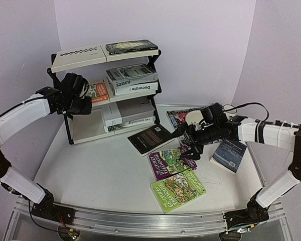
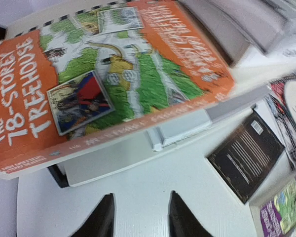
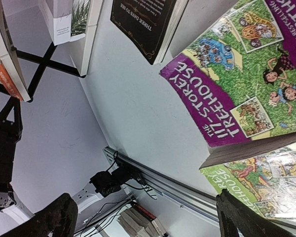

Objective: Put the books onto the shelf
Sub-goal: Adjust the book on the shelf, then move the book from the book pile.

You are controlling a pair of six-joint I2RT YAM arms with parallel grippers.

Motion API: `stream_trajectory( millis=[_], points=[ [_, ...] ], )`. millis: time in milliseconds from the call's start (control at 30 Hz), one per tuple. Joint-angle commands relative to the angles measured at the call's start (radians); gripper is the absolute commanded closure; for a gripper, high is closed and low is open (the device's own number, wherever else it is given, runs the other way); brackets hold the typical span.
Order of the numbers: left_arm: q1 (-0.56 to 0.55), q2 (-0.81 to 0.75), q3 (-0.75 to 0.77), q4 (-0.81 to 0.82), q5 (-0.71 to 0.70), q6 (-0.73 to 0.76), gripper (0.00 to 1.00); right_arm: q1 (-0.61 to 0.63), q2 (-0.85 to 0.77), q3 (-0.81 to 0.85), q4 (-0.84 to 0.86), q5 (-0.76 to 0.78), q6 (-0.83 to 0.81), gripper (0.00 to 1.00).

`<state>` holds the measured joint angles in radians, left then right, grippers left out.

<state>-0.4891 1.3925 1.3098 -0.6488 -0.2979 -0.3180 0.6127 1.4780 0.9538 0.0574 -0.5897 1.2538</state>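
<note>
The shelf [image 1: 79,56] stands at the back left. A black book [image 1: 131,46] lies on its top board. The middle board carries an orange "78-Storey Treehouse" book [image 2: 113,74] beside the stacked "laura" [image 1: 132,75] and "Decorate" [image 1: 135,88] books, and two pale books [image 1: 128,114] lie on the bottom board. My left gripper [image 2: 140,210] hovers just off the orange book's near edge, jaws apart and empty. My right gripper [image 3: 148,217] stands wide open over the table beside the purple "117-Storey Treehouse" book [image 3: 237,74], which overlaps a green book [image 3: 256,173]. A black book [image 1: 151,138] and a dark blue book [image 1: 231,153] lie flat on the table.
A patterned mat [image 1: 176,117] lies behind the right arm, near the back wall. The aluminium rail [image 1: 140,221] runs along the near table edge. The shelf's crossed black legs [image 3: 44,61] stand close to the left of the table books.
</note>
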Motion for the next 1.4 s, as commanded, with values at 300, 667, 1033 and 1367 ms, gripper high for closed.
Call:
stream_trajectory(
  millis=[300, 667, 1033, 1367],
  points=[
    [-0.361, -0.304, -0.309, 0.093, 0.125, -0.038, 0.01, -0.051, -0.079, -0.040, -0.540, 0.253, -0.618, 0.02],
    [-0.850, -0.052, -0.325, 0.252, -0.123, 0.172, 0.00, -0.051, -0.161, -0.198, -0.563, 0.258, -0.636, 0.03],
    [-1.062, 0.332, -0.198, 0.326, -0.299, 0.442, 0.04, -0.051, -0.144, -0.298, -0.479, 0.166, -0.614, 0.08],
    [-1.068, 0.440, -0.200, 0.423, -0.309, 0.551, 0.01, -0.051, -0.090, -0.323, -0.417, 0.122, -0.623, 0.11]
  ],
)
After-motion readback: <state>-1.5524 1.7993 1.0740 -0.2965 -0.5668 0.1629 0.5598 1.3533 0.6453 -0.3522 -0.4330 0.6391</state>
